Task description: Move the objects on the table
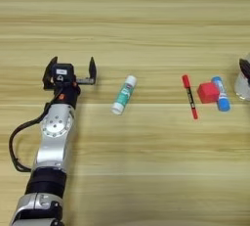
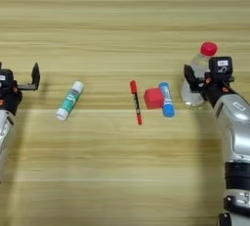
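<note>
Small objects lie in a row across the table (image 1: 127, 19). A white-and-green tube (image 1: 124, 95) rests at centre left. To its right come a thin red pen (image 1: 190, 97), a small red cube (image 1: 208, 93) and a blue tube (image 1: 220, 93), the cube touching the blue tube. My left gripper (image 1: 71, 69) is open and holds nothing, a short way left of the white-and-green tube. A clear bottle (image 2: 194, 84) with a red cap (image 2: 209, 49) stands at the right. My right gripper (image 2: 210, 78) is gripping it, with one finger (image 2: 189, 77) across the bottle's body.
The left arm (image 1: 52, 142) reaches in from the bottom left corner, with a black cable looping beside it. The right arm (image 2: 237, 132) comes up along the right edge. Bare wood runs in front of and behind the row.
</note>
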